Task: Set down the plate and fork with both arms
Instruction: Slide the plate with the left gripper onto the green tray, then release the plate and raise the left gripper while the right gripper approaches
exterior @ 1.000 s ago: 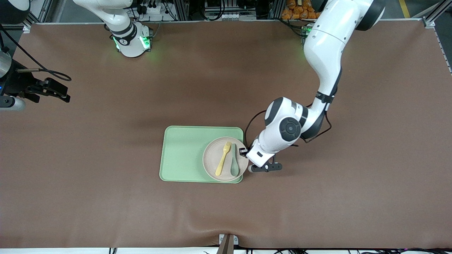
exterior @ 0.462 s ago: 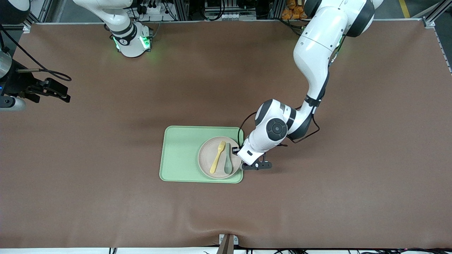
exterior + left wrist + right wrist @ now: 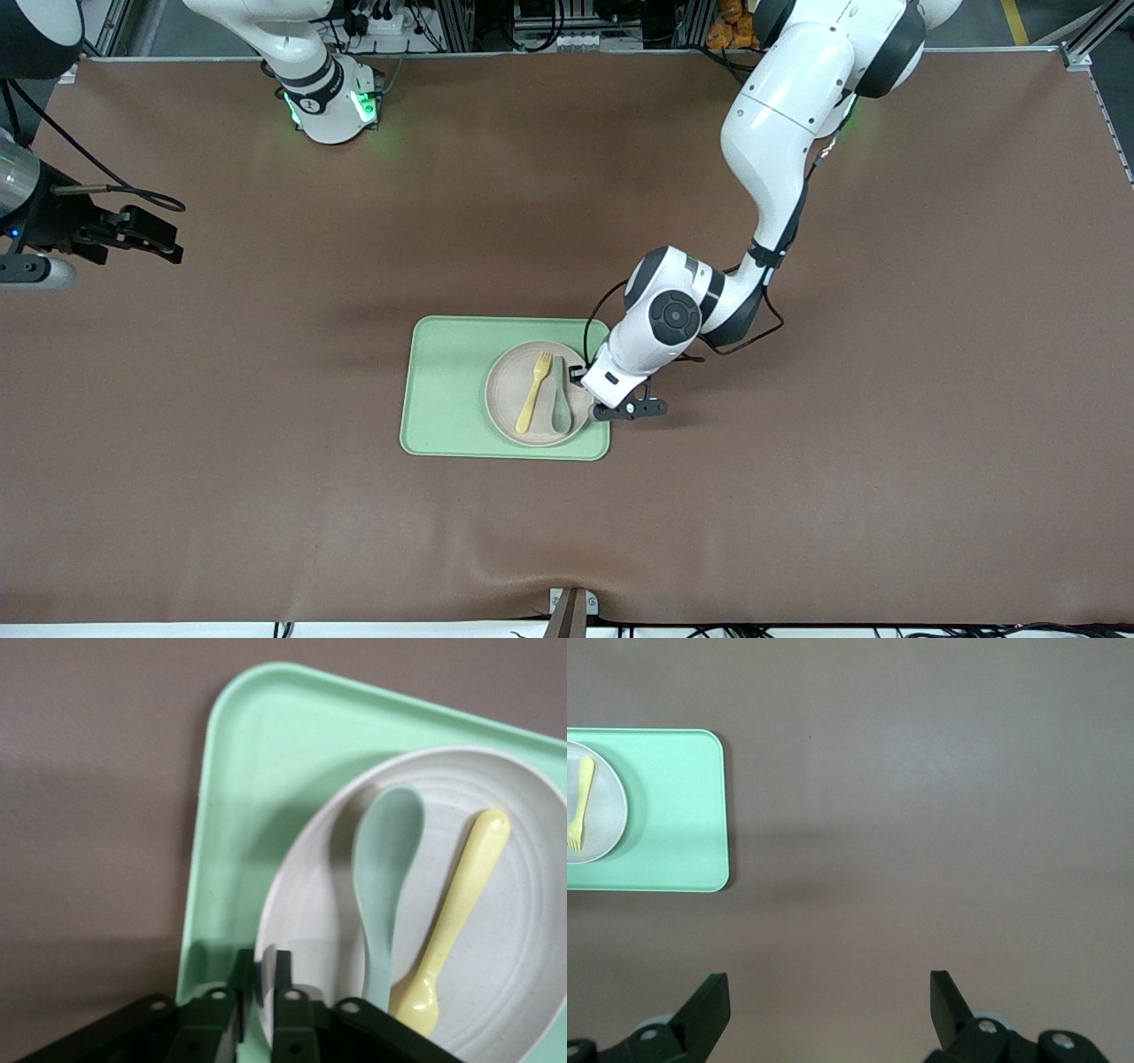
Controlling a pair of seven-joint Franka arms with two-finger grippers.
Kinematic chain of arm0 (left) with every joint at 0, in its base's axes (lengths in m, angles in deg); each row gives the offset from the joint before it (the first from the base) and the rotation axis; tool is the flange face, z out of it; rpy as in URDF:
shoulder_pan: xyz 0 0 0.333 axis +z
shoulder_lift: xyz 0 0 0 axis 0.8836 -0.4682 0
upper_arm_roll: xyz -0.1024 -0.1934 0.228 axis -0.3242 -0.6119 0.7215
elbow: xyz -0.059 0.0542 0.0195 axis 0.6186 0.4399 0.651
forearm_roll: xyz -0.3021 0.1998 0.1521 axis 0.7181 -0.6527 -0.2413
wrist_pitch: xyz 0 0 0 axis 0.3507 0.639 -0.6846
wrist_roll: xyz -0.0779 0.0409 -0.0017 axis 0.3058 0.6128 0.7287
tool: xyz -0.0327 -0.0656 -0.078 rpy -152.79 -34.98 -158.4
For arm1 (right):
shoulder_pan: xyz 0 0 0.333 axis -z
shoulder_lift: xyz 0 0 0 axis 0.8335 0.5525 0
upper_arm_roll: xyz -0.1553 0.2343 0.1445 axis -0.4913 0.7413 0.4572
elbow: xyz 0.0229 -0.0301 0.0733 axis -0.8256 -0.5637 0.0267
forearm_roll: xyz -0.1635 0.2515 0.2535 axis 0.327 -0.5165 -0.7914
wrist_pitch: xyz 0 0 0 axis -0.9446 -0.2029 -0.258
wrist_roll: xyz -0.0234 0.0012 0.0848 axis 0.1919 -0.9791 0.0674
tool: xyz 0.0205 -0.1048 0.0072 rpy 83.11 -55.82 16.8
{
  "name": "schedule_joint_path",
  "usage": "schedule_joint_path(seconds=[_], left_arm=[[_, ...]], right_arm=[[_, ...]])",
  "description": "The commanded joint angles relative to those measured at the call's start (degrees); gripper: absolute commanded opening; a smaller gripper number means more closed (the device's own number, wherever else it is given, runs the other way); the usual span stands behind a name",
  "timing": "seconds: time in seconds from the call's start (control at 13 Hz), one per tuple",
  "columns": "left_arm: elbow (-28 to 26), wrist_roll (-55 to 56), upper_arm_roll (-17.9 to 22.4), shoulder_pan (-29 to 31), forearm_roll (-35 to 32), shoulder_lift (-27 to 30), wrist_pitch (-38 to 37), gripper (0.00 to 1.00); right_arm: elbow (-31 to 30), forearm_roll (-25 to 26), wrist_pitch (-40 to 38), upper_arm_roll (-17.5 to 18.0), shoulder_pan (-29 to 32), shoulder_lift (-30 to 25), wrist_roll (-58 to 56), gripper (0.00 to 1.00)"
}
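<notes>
The pale plate (image 3: 507, 394) lies on the light green tray (image 3: 447, 390), at the tray's end nearest the left arm. On the plate, side by side, lie the yellow fork (image 3: 533, 392) and a grey-green spoon (image 3: 560, 400). My left gripper (image 3: 582, 377) is at the plate's edge. In the left wrist view its fingers (image 3: 285, 967) stand close on either side of the plate (image 3: 297, 877) rim, with the fork (image 3: 456, 912) and spoon (image 3: 385, 859) just past them. My right gripper (image 3: 164, 239) waits open over bare table at the right arm's end, nothing between its fingers (image 3: 709, 1001).
The tray (image 3: 257, 771) sits mid-table on the brown mat. The right wrist view shows the tray (image 3: 664, 815), plate (image 3: 607, 824) and fork (image 3: 580, 806) off to one side. A small mount (image 3: 571, 611) sticks up at the table edge nearest the front camera.
My left gripper has drawn the plate, with fork and spoon on it, farther onto the tray toward the right arm's end. The right gripper shifted only slightly.
</notes>
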Motion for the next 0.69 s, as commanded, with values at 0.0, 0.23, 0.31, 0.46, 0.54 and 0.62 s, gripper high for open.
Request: schedule_joint_path(seconds=[0.0, 0.23, 0.31, 0.46, 0.54, 0.62], left_arm=[[1.64, 1.73, 0.96, -1.15, 0.14, -0.56, 0.52, 1.0], [1.38, 1.91, 1.66, -0.45, 0.05, 3.47, -0.18, 1.0], [0.25, 1.82, 3.05, -0.1, -0.12, 6.01, -0.88, 1.0], [0.06, 1.56, 6.65, 0.08, -0.83, 11.28, -6.92, 1.0], [-0.03, 1.3, 8.41, 0.17, -0.83, 14.09, -9.74, 1.0], [-0.03, 1.21, 9.3, 1.21, -0.83, 16.82, -13.33, 1.0]], right_arm=[[0.22, -3.55, -0.12, 0.74, -0.08, 0.06, 0.45, 1.0], [0.66, -4.72, 0.58, 0.91, -2.09, 0.49, 0.8, 1.0], [2.06, -4.37, 0.59, 0.91, -3.94, 1.89, 1.15, 1.0], [6.62, -3.84, 0.59, 0.82, -6.14, 6.01, 3.17, 1.0], [9.95, -4.18, 0.15, 0.91, -6.41, 8.65, 3.26, 1.0], [11.72, -4.45, 0.41, 1.0, -6.85, 10.67, 3.26, 1.0]])
